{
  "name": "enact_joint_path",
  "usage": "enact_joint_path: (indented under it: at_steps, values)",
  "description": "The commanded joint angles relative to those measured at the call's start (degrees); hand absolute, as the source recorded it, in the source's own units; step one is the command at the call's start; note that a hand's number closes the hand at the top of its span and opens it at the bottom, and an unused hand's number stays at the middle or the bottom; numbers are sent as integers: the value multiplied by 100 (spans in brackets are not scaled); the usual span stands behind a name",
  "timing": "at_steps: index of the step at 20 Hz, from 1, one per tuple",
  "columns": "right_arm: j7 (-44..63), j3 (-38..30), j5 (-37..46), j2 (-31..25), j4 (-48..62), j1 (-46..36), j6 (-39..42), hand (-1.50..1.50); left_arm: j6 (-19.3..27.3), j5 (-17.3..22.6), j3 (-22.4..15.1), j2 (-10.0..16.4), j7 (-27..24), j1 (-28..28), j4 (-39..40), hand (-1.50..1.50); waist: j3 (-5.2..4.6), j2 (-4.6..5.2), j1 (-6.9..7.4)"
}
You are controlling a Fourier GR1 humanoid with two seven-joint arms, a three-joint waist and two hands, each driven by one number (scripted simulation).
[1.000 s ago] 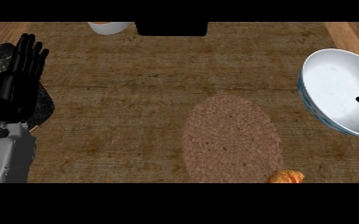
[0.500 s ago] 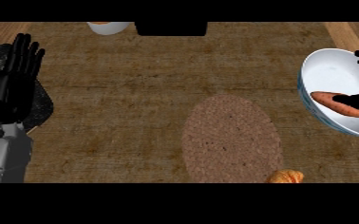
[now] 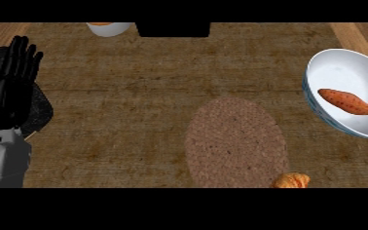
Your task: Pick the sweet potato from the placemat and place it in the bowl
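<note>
- Black left hand [image 3: 18,85], at the frame's left edge: open, fingers straight up, holding nothing.
- One orange, tapered sweet potato [image 3: 343,101] lies inside one round white bowl [image 3: 338,73] at the right edge.
- One brown oval woven placemat [image 3: 233,143], lower centre; one golden pastry [image 3: 291,180] at its lower-right rim.
- One white cup [image 3: 110,28], top edge.

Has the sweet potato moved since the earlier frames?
Yes. A second ago the bowl held nothing and the sweet potato was out of view; now the sweet potato lies inside the bowl, right of the placemat.

Dk brown wood-grain ctr [image 3: 129,83]
</note>
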Motion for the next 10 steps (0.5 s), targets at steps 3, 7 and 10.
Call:
enact_joint_path:
  at_steps: [3,7,10]
  values:
    - [-770,-1058,-701,-679,1172,298,288,-150,12,75,19,-59,100,141,-246,0,9,0,13]
    - [-1299,-1449,-987,-1501,1952,584,1072,-150,68,-76,-120,-147,94,353,-475,0,12,-2,10]
    - [-1836,-1660,-1129,-1837,2566,779,1476,-150,-124,96,75,91,134,22,-135,0,13,11,-15]
